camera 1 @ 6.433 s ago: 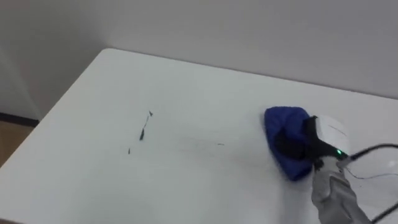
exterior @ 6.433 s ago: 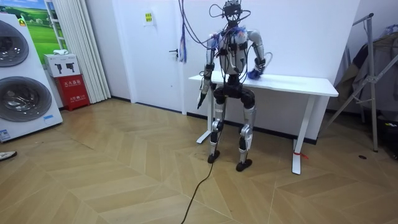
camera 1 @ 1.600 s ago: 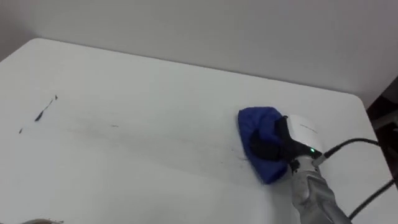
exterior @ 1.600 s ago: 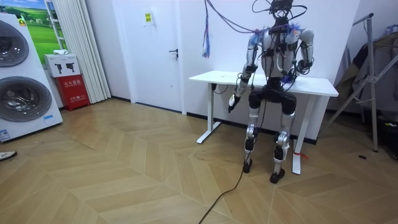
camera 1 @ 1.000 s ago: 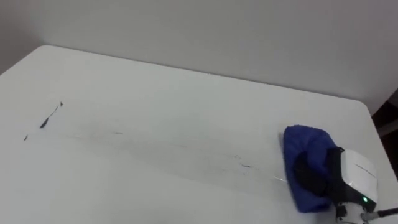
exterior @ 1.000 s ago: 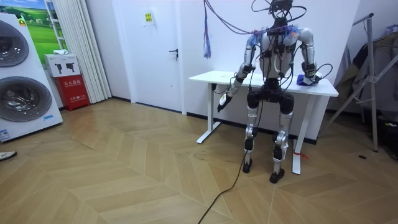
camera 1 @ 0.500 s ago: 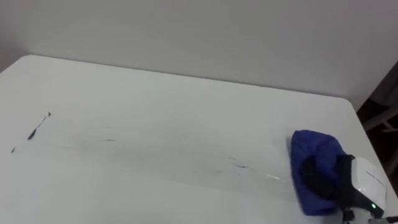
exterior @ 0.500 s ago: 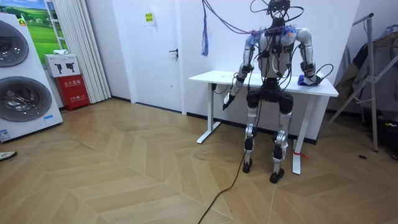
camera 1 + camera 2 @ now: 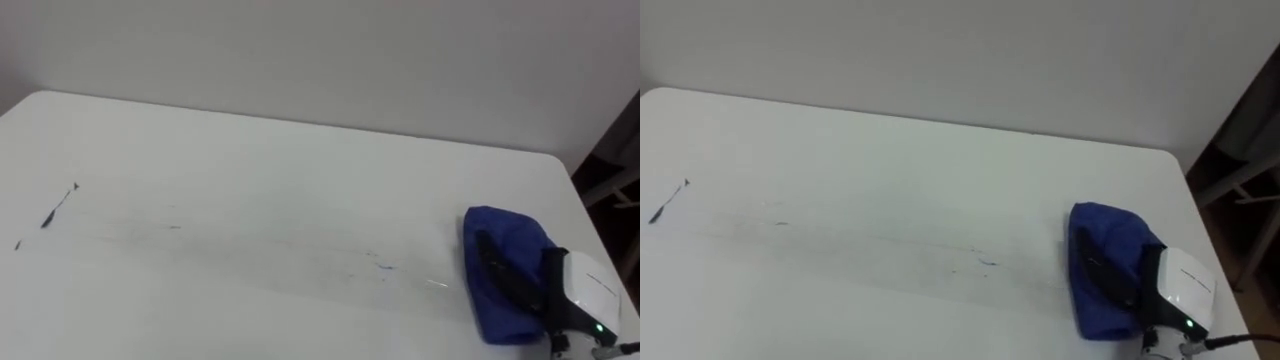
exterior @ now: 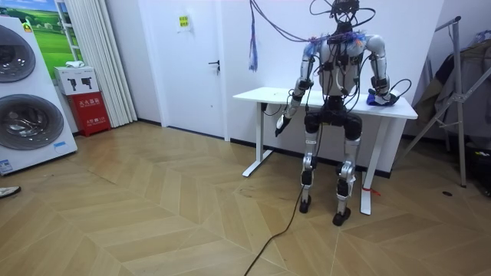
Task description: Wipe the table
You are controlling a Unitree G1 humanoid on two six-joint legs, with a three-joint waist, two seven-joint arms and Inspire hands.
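Two hands — status?
— Right hand [image 9: 578,295] flat, fingers [image 9: 502,274] straight, pressing crumpled blue cloth [image 9: 500,228] under it on white rectangular table [image 9: 250,150]; black pen marks [image 9: 58,203] far to its left. Left hand [image 10: 281,126] hangs beside table edge, fully open.

Blue cloth [image 9: 503,258], bunched into a low mound, lies on the white table [image 9: 270,150] under the outstretched dark fingers [image 9: 503,279] of the right hand [image 9: 578,290], with faint smears [image 9: 380,266] just left of it and dark marks [image 9: 58,203] well apart from it, further left.
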